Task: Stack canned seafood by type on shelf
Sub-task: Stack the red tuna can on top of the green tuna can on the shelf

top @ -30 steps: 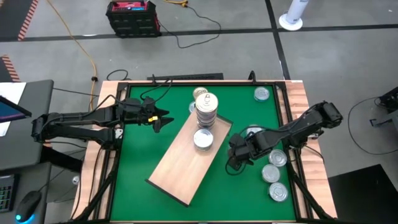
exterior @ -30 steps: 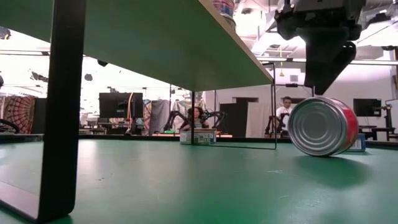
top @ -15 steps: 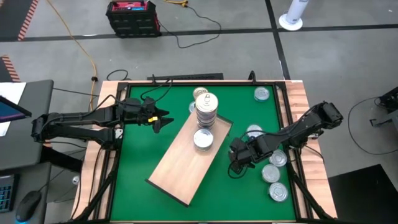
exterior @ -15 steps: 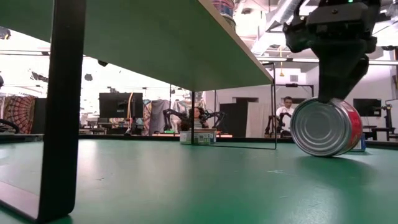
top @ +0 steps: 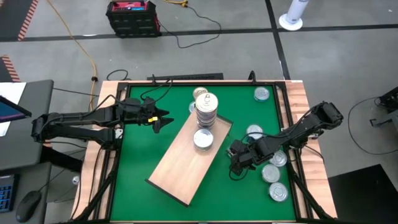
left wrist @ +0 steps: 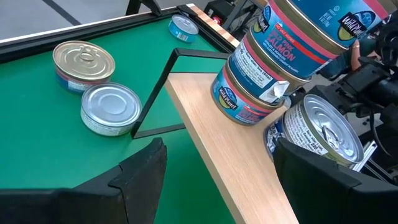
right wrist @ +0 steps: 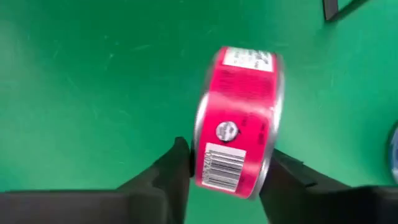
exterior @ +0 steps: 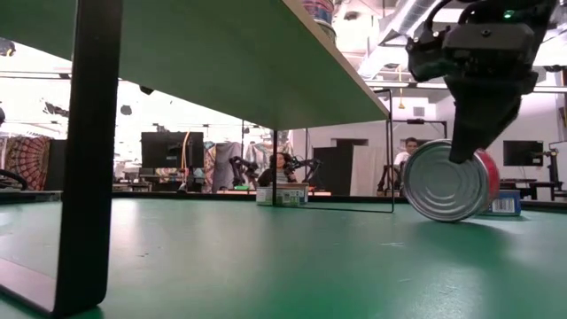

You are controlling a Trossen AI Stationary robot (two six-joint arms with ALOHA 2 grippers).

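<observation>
Right gripper (top: 237, 163): my fingers (right wrist: 171, 171) straddled a red-labelled tin (right wrist: 241, 121) standing on its edge on the green table (top: 137, 155). The wrist view showed a finger on each side of the tin; I could not tell whether they were pressing it.
Red-labelled tin, low view (exterior: 446, 180): rim on the green surface, shiny flat end facing the camera, my gripper (exterior: 474, 124) coming down on it from above.
Left gripper (top: 163, 120): parked at about 9 o'clock of the table, over the green, fingers (left wrist: 134, 177) spread apart, holding nothing.
Shelf (top: 183, 165): light tan board lying diagonally across the table centre, from about 7 o'clock up toward 1 o'clock. My right gripper sat just off its 3 o'clock edge.
Stack (top: 206, 109): several tins piled at the shelf's upper end; a single tin (top: 203, 139) lay flat on the board just below it.
Loose tins: one at the 1 o'clock corner (top: 262, 94); a cluster near 4 o'clock (top: 271, 173), close beside my right arm; two (left wrist: 111, 109) on the green just off the shelf's far end.
Surface: green mat inside a wooden frame (top: 297, 93); a black shelf leg (exterior: 91, 159) stood on it in the low view.
Room: grey floor, a black crate (top: 132, 17), an orange cable (top: 71, 34). Behind the table, a seated person (exterior: 407, 159) and monitors (exterior: 166, 149).
</observation>
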